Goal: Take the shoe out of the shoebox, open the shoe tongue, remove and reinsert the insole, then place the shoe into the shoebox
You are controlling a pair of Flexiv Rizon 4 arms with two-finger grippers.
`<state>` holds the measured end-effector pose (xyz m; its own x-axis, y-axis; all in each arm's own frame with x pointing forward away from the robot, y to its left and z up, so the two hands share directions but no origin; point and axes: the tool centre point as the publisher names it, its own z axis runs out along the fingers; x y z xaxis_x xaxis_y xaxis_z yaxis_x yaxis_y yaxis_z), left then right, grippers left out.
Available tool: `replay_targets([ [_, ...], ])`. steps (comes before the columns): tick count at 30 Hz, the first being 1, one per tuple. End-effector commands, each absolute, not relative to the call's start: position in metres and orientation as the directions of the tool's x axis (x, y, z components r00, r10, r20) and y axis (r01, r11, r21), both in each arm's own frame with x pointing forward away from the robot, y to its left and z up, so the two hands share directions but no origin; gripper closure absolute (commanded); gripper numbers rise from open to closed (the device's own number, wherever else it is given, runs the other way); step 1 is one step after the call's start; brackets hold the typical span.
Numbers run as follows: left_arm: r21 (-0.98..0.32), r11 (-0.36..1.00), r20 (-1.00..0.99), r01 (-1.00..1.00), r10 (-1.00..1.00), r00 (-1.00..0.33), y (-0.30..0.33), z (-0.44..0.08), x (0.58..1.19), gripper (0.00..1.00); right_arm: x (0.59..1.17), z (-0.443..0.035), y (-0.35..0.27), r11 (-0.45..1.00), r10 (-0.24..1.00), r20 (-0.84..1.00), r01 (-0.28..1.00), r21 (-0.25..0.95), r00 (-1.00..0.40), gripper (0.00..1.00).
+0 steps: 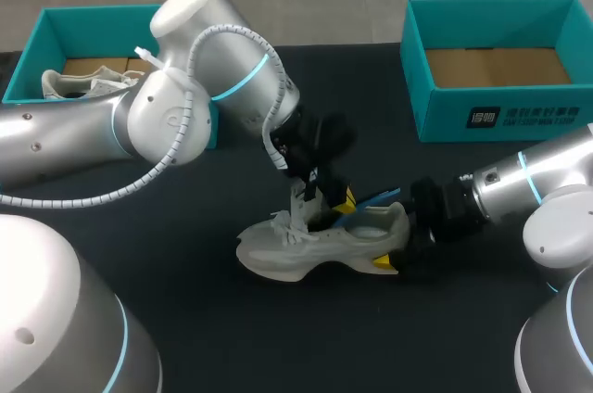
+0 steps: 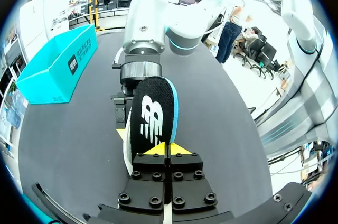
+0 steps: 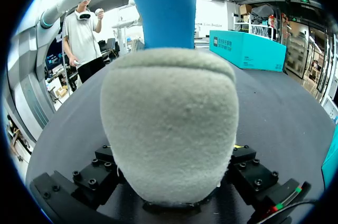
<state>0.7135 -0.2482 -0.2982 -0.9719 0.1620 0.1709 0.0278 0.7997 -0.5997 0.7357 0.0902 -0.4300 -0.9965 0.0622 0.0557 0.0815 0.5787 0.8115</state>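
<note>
The shoe [image 1: 306, 247] lay on its sole at the table's middle, well near of the empty shoebox [image 1: 496, 115] at far right. The right gripper [image 1: 397, 243] was clamped on its padded heel. The left gripper [image 2: 158, 149] was pinched together in front of the insole [image 2: 153, 110], which rose out of the shoe's opening. The insole looked thin, light and floppy, best gripped at its end; the shoe seemed soft-walled, firmest at the heel

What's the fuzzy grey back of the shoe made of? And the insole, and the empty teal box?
Shoe heel: probably suede or felt-like fabric, matte and fuzzy. Insole: likely foam, blue edge under black cloth top. Shoebox: cardboard, teal outside, plain brown floor.
</note>
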Motion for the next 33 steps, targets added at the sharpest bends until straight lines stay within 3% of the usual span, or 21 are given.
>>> replay_targets([
  [1, -0.666, 0.745, 0.182, 0.023, 0.192, -0.964, -0.255, -0.295, 0.716, 1.00, 0.736, -0.435, 0.090, 0.581, 0.063, 0.056, 0.083, 0.810, -0.996, 1.00],
  [14, -0.694, 0.720, 0.176, 0.017, 0.193, -0.965, -0.276, -0.307, 0.708, 1.00, 0.736, -0.435, 0.090, 0.581, 0.063, 0.056, 0.083, 0.810, -0.996, 1.00],
  [15, -0.693, 0.721, 0.165, 0.019, 0.184, -0.969, -0.276, -0.307, 0.707, 0.93, 0.736, -0.435, 0.090, 0.581, 0.063, 0.056, 0.083, 0.810, -0.996, 1.00],
  [16, -0.691, 0.723, 0.147, 0.022, 0.170, -0.974, -0.275, -0.305, 0.705, 0.71, 0.736, -0.435, 0.090, 0.581, 0.063, 0.056, 0.083, 0.810, -0.996, 1.00],
  [21, -0.679, 0.733, 0.051, 0.042, 0.105, -0.993, -0.272, -0.300, 0.698, 0.54, 0.736, -0.435, 0.090, 0.581, 0.063, 0.056, 0.083, 0.810, -0.996, 1.00],
  [23, -0.671, 0.740, 0.001, 0.054, 0.074, -0.997, -0.271, -0.299, 0.694, 0.34, 0.736, -0.435, 0.090, 0.581, 0.063, 0.056, 0.083, 0.810, -0.996, 1.00],
  [24, -0.668, 0.742, -0.020, 0.060, 0.062, -0.998, -0.270, -0.298, 0.693, 0.32, 0.736, -0.435, 0.090, 0.581, 0.063, 0.056, 0.083, 0.810, -0.996, 1.00],
  [29, -0.636, 0.769, -0.083, 0.064, 0.014, -0.996, -0.266, -0.301, 0.691, 0.35, 0.736, -0.435, 0.090, 0.581, 0.063, 0.056, 0.083, 0.810, -0.996, 1.00],
  [33, -0.622, 0.781, -0.110, 0.049, -0.025, -0.994, -0.262, -0.308, 0.698, 0.52, 0.736, -0.435, 0.090, 0.581, 0.063, 0.056, 0.083, 0.810, -0.996, 1.00],
])
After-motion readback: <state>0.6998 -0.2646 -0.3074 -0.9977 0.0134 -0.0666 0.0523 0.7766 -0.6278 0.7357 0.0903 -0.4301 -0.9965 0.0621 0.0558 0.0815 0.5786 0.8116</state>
